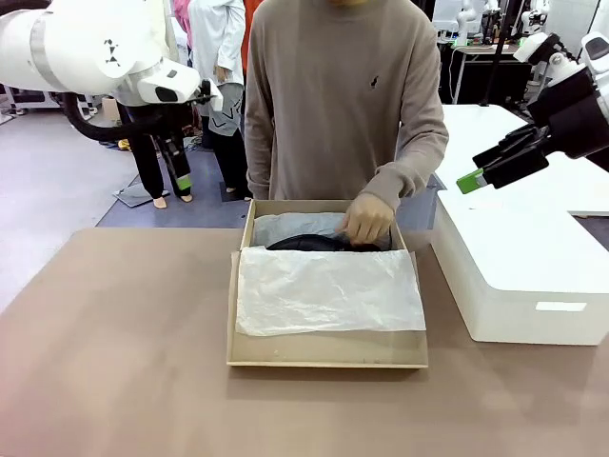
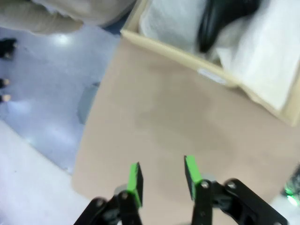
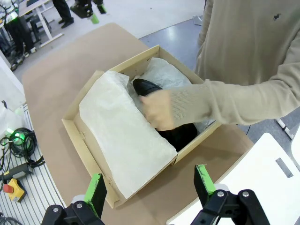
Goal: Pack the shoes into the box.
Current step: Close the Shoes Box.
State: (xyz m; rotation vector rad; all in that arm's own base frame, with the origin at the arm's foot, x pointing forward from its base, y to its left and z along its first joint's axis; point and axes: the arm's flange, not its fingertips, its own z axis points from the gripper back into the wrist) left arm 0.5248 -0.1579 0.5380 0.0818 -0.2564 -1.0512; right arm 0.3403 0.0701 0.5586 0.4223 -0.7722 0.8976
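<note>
— Where are the shoes (image 1: 309, 244) sitting?

— In the far half of the box (image 1: 324, 360), at the middle of the front frame; a glossy black upper shows above the white tissue paper (image 1: 328, 290) that covers the near half; the person's hand (image 1: 366, 217) rests on it from behind.

— And from the right wrist?

— The shoes (image 3: 180, 133) lie at frame centre inside the box (image 3: 83, 145), partly under the person's hand (image 3: 157, 110); the tissue paper (image 3: 122, 145) spreads toward the lower left.

— How do the grippers stand to them?

— The left gripper (image 1: 181, 183) hangs at the upper left of the front frame, well apart from the box and above the table's far edge; its own camera has the shoes (image 2: 220, 18) at the top right, in the box (image 2: 187, 58), with bare table (image 2: 154, 117) between them and the left gripper (image 2: 162, 176); the fingers stand apart with nothing in the gap.

— The right one?

— The right gripper (image 1: 469, 181) is at the upper right, above the white box (image 1: 519, 286) and off to the side of the shoes; in its wrist view the right gripper (image 3: 149, 180) has its fingers spread wide, empty, and the shoes lie above them in the frame.
</note>
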